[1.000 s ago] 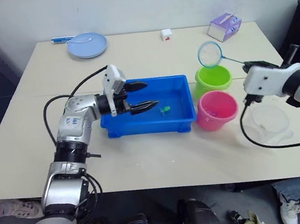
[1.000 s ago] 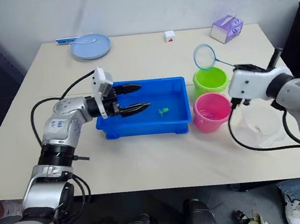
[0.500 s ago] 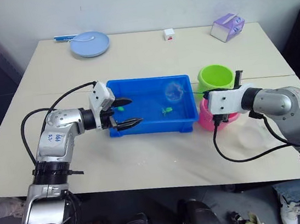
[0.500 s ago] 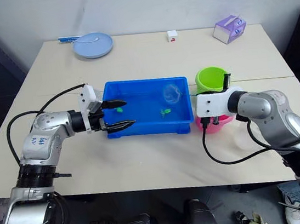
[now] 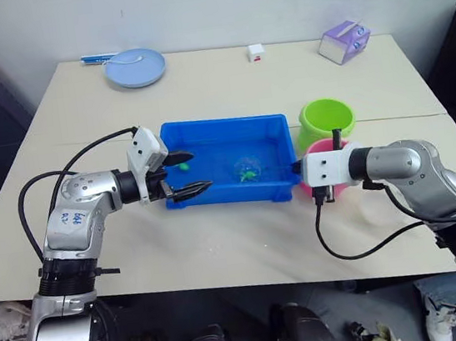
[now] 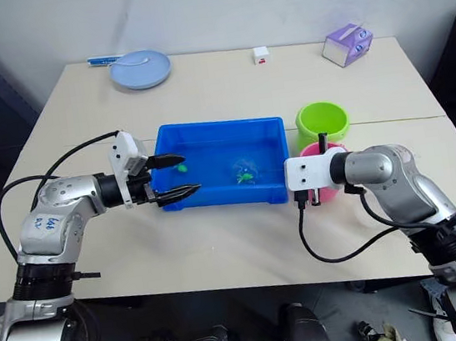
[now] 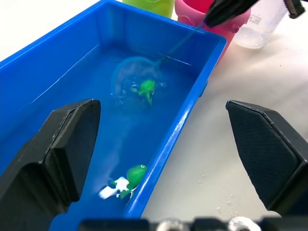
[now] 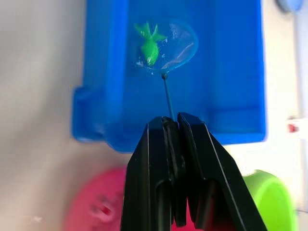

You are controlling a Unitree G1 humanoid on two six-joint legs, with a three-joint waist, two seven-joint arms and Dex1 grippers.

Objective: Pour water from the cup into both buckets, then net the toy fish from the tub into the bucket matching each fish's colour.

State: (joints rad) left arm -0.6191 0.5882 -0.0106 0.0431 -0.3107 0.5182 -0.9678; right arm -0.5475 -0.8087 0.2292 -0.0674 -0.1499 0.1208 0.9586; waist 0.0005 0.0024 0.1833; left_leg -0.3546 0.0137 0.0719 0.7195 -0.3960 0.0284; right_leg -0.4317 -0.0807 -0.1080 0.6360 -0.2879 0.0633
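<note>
The blue tub (image 5: 266,123) holds water at the table's middle. My right gripper (image 8: 172,120) is shut on the thin handle of a small net, reaching in over the tub's right end. The net's hoop (image 8: 179,44) lies in the water around a green toy fish (image 8: 150,42). A second green fish (image 7: 132,175) floats near the tub's left end. My left gripper (image 5: 188,172) is open and holds nothing, its fingers straddling the tub's front wall at that end. The green bucket (image 5: 327,119) and pink bucket (image 5: 332,147) stand right of the tub. The clear cup (image 7: 262,24) sits to the right of the pink bucket.
A pale blue plate (image 5: 135,67) with a blue stick beside it lies at the back left. A small white cube (image 5: 255,52) and a purple box (image 5: 343,42) are at the back. Cables trail from both wrists over the table's front.
My right gripper has swung the net from above the green bucket down into the tub, around a green fish. My left gripper has drawn back toward the tub's left end.
</note>
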